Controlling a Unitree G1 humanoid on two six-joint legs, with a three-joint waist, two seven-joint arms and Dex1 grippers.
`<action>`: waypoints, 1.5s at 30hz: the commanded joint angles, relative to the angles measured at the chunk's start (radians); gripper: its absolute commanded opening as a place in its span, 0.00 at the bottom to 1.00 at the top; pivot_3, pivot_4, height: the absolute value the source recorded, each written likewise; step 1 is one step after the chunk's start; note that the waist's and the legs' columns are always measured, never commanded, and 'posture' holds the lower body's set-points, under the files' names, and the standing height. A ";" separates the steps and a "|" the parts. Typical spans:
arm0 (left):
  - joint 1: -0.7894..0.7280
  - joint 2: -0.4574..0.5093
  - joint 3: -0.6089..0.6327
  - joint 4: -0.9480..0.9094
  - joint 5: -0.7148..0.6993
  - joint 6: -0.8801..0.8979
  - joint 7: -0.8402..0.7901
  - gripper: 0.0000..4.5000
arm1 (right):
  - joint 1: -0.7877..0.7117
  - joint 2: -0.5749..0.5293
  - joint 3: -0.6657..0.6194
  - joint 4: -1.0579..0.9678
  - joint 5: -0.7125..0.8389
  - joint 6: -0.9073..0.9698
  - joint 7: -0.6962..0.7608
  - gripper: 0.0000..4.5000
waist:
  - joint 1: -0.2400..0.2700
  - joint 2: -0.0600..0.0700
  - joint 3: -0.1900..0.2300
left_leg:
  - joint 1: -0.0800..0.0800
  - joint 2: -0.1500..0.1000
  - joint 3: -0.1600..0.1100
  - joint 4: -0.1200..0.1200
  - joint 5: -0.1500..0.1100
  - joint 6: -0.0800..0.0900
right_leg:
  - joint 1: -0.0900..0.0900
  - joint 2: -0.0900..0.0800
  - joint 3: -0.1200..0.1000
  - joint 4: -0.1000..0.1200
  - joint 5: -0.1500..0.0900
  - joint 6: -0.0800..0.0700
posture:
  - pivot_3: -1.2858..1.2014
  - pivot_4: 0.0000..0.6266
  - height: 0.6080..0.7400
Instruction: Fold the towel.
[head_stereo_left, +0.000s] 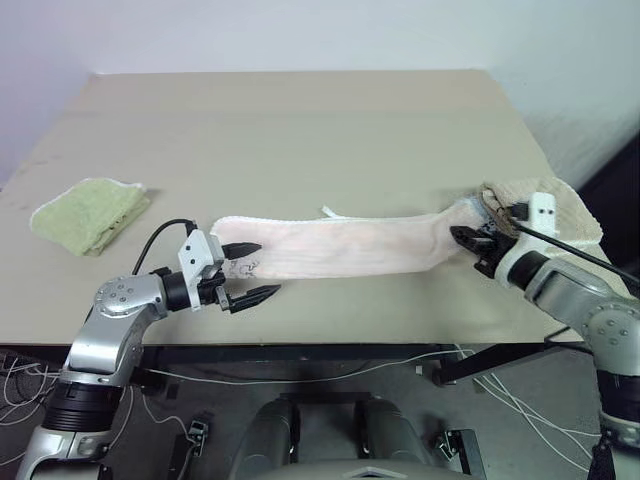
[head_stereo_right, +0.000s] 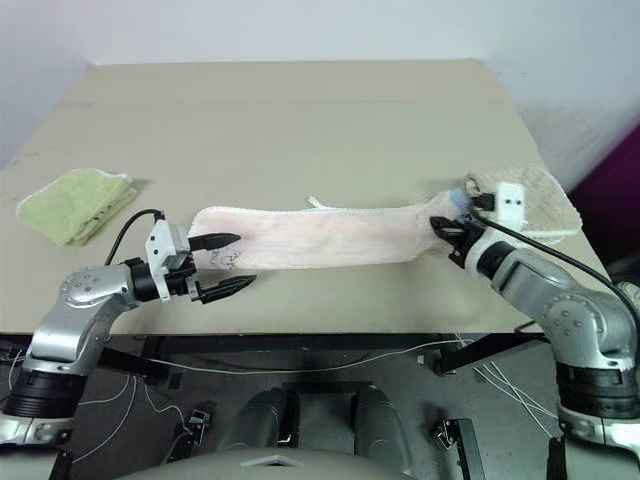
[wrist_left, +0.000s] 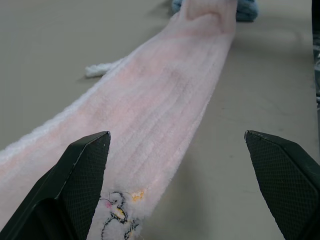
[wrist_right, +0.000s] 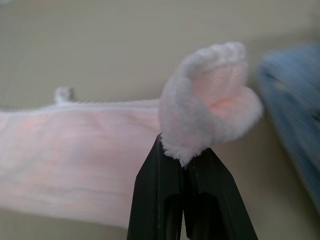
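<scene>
The pale pink towel (head_stereo_left: 340, 248) lies as a long narrow strip across the near part of the table, with a small white loop tag (head_stereo_left: 330, 212) on its far edge. My right gripper (head_stereo_left: 468, 238) is shut on the towel's right end and holds it bunched and lifted off the table; the right wrist view shows the pink bunch (wrist_right: 207, 112) pinched between the fingertips. At the strip's left end my left gripper (head_stereo_left: 247, 271) stands open, one finger over the cloth and one beside its near edge. A small embroidered figure (wrist_left: 119, 220) marks that end.
A light green folded towel (head_stereo_left: 90, 211) lies at the table's left side. A beige folded towel (head_stereo_left: 555, 205) sits at the right edge behind my right gripper, with something blue (wrist_right: 295, 110) beside the lifted end. The table's near edge (head_stereo_left: 320, 338) runs just below both grippers.
</scene>
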 joint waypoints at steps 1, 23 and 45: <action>-0.001 0.000 0.011 -0.027 0.001 -0.021 0.009 1.00 | -0.079 -0.043 0.141 -0.087 -0.159 -0.033 0.115 0.01 | 0.000 0.000 0.000 | 0.000 0.000 0.000 0.000 0.000 0.000 | 0.000 0.000 0.000 0.000 0.000 0.000 | 0.52 0.24 1.00; 0.037 -0.022 0.002 -0.073 -0.003 -0.017 0.065 1.00 | -0.294 0.190 0.564 0.076 -0.725 -0.189 0.424 0.01 | 0.001 0.000 0.000 | -0.001 -0.001 -0.001 -0.001 0.000 0.000 | -0.002 -0.002 -0.001 0.000 0.000 0.000 | 0.52 0.24 1.00; 0.115 -0.011 0.062 -0.130 -0.046 0.030 0.108 1.00 | -0.251 0.252 0.141 -0.004 -0.477 -0.086 0.501 0.53 | 0.002 0.000 0.000 | -0.001 -0.001 -0.002 -0.001 0.000 -0.001 | -0.002 -0.004 0.000 -0.001 0.000 0.000 | 0.52 0.24 1.00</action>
